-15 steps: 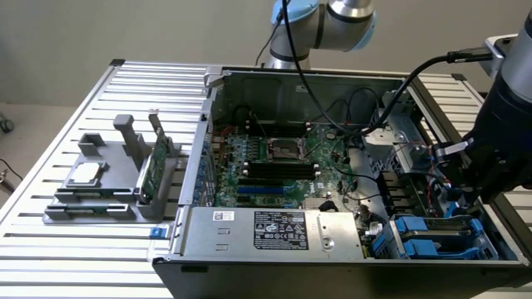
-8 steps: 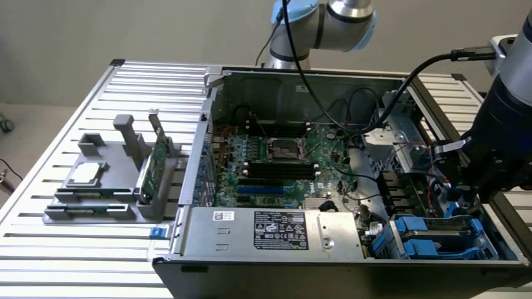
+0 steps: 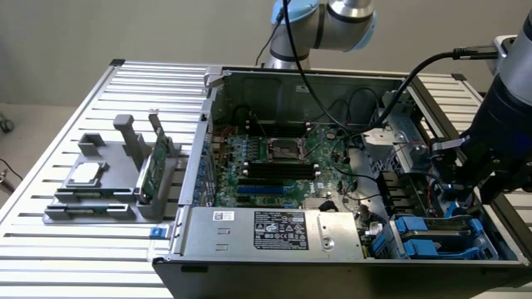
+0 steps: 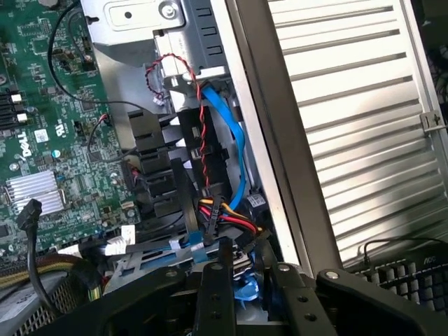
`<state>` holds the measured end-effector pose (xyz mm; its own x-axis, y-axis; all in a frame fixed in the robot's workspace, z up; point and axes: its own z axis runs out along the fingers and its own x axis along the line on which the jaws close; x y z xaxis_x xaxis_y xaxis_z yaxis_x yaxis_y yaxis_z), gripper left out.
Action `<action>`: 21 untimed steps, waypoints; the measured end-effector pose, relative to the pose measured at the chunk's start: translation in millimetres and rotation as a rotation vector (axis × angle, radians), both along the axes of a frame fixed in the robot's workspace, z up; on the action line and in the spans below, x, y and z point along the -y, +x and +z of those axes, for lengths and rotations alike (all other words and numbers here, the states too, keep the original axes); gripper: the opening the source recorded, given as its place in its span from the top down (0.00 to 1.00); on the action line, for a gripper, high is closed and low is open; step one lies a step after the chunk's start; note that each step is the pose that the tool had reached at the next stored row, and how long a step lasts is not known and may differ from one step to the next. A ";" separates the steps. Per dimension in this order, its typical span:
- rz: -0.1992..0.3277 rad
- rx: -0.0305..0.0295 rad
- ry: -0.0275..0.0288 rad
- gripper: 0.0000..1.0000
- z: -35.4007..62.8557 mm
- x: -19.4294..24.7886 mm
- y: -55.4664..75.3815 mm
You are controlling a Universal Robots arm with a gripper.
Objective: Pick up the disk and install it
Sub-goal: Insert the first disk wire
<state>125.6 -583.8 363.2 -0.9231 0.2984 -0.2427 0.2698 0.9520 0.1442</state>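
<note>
Drive bay, open computer case on the slatted bench: from my remote station I see the arm reaching down into the corner of the case at the exterior view's lower right, with the end effector low over the bay. The disk sits there, the blue of its carrier showing right at the tool's tip in the wrist view, just beside a bundle of red, yellow and black wires and below a blue cable. I cannot tell whether the end effector is pinching the carrier or stands clear of it. At the exterior view's left, the grey fixture on the bench carries a small square chip and an upright green card, well apart from the work. The motherboard and the power supply lie between the fixture and the bay. As I judge it, the pickup is done and the disk has been carried to its place, so the task is far along. What is left, as far as these views let me say, is to have the disk fully seated in the bay and free of the tool, and I cannot confirm either from here.
</note>
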 end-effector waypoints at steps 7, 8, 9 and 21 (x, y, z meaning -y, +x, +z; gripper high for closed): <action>-0.047 -0.0109 0.0014 0.55 -0.1 -0.3 0.1; -0.055 -0.0110 0.0014 0.55 -0.1 -0.3 0.1; -0.060 -0.0109 0.0014 0.55 0.0 -0.3 0.1; -0.087 -0.0108 0.0020 0.55 0.7 -6.6 3.3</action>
